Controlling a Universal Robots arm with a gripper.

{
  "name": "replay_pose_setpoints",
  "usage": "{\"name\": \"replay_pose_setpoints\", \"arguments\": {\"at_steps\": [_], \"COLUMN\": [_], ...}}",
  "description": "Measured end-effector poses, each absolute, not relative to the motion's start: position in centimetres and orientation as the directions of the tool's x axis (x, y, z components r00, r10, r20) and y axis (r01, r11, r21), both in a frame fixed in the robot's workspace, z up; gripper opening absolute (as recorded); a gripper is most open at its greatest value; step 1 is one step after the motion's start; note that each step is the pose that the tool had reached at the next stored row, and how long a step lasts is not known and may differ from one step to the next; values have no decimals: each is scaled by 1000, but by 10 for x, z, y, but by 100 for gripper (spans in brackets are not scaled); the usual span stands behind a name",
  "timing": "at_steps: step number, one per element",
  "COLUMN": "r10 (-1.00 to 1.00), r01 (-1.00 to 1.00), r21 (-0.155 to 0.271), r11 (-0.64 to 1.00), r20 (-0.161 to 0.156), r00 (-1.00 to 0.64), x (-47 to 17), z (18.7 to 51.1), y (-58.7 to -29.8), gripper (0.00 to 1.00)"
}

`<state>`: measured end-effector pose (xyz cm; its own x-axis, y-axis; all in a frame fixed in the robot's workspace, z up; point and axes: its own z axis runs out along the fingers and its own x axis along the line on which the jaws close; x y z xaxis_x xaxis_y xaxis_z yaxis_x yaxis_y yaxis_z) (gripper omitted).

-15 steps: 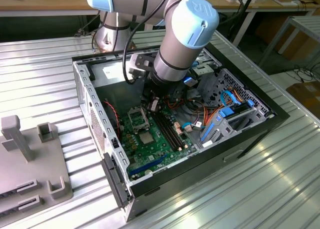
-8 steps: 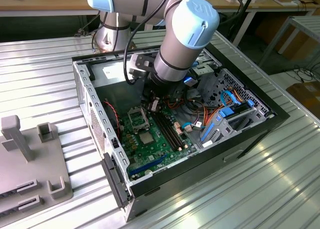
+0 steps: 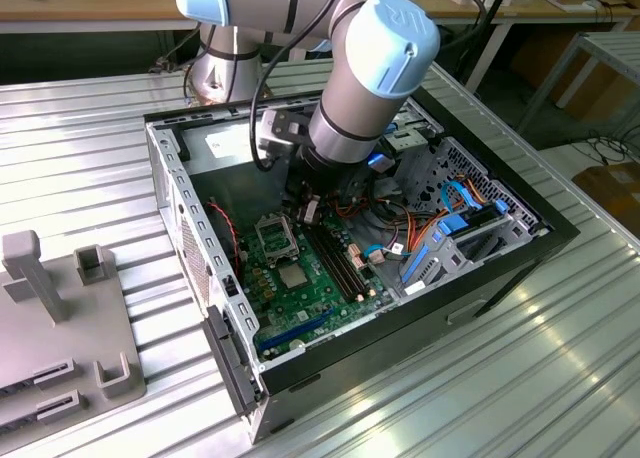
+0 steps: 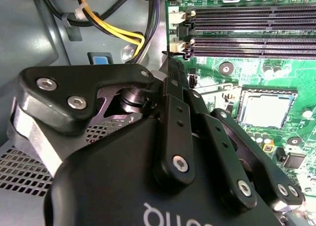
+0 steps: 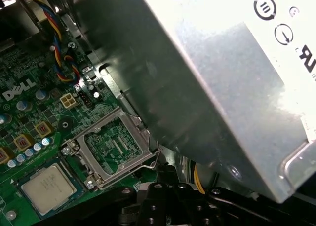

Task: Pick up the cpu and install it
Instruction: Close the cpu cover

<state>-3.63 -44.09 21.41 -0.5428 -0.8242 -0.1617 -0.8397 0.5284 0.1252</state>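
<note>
The cpu (image 3: 292, 275) is a small silver-grey square lying flat in its socket on the green motherboard (image 3: 320, 303) inside the open computer case. It also appears in both wrist views (image 4: 264, 110) (image 5: 47, 189). Right beside it lies the hollow silver socket frame (image 5: 111, 147), folded back so the board shows through it. My gripper (image 3: 305, 213) hangs low in the case beside that frame, a short way from the cpu. Its black links (image 4: 170, 68) run together to one tip (image 5: 165, 172), shut with nothing seen between them.
A silver power supply box (image 5: 222, 88) stands close over the gripper. Long black memory slots (image 4: 252, 31) run beside the socket, and yellow and black cables (image 4: 113, 28) lie nearby. Blue drive brackets (image 3: 460, 218) take up the case's far end. A grey fixture (image 3: 60, 318) sits at the exterior view's left.
</note>
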Motion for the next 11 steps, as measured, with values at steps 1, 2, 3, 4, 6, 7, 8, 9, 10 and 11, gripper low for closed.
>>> {"name": "replay_pose_setpoints", "arguments": {"at_steps": [1, 2, 3, 4, 6, 7, 8, 9, 10, 11], "r10": [-824, -825, -825, -825, -825, -827, -829, -830, -830, -830], "r01": [-840, -840, -840, -840, -841, -843, -844, -845, -845, -846], "r21": [125, 125, 125, 125, 125, 125, 125, 125, 125, 125], "r11": [528, 528, 528, 528, 526, 523, 521, 520, 519, 519], "r20": [-162, -162, -162, -162, -162, -162, -162, -162, -162, -162], "r00": [-543, -542, -542, -542, -541, -538, -536, -534, -534, -533], "x": [-36, -36, -36, -36, -36, -36, -36, -36, -36, -36], "z": [214, 214, 213, 213, 213, 213, 212, 212, 212, 212], "y": [-441, -441, -441, -441, -441, -441, -441, -441, -441, -441], "gripper": [11, 11, 11, 11, 11, 11, 11, 11, 11, 11]}}
